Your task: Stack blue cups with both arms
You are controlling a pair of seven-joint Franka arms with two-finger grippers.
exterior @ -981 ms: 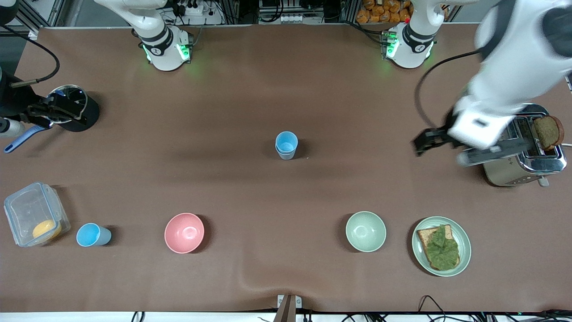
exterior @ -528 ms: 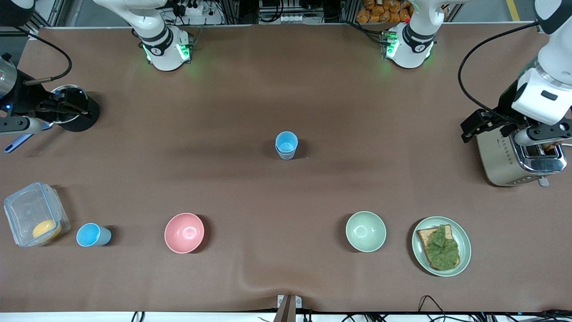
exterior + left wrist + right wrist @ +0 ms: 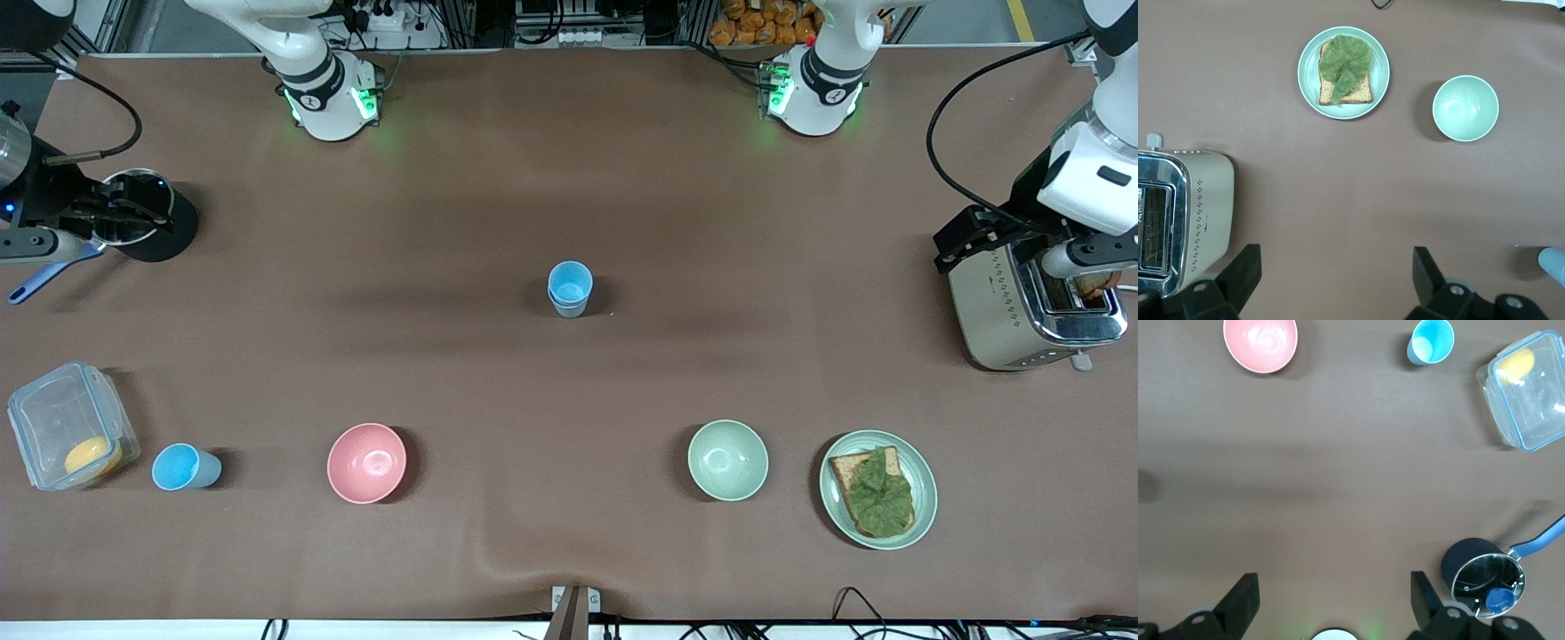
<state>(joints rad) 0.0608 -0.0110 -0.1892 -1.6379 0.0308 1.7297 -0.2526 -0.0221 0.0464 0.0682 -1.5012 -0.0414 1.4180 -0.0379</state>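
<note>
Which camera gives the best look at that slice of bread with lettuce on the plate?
The left wrist view: the bread with lettuce lies unblocked from above on its green plate. The front view shows it too, whole but near the edge. The right wrist view does not show it at all.
</note>
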